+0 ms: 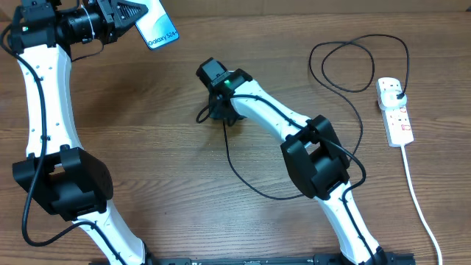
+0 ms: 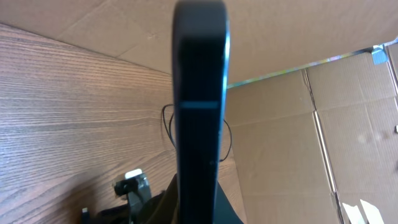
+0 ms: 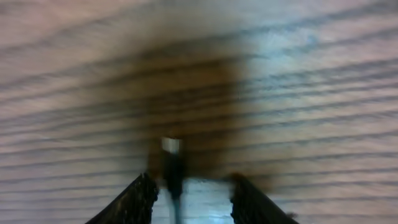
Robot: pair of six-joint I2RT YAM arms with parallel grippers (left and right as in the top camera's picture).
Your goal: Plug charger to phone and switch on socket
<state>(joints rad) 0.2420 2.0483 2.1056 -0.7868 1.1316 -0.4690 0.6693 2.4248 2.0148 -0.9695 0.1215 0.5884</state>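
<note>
I'm holding the phone (image 1: pixel 158 31) clamped in the left gripper (image 1: pixel 125 16), far left, its free end angling near-right. The right gripper (image 3: pixel 193 182) is straddling the charger (image 3: pixel 171 165) tip, fingers apart, phone held up far-left of it.

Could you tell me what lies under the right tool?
Under the right tool, the charger tip shows against the table; overhead the tool covers it, and blur hides any contact.

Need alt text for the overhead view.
Left tool holds the phone at top left, screen visible. Right tool is down mid-frame at the cable's free end. The cable loops right to a plug in the white strip.
</note>
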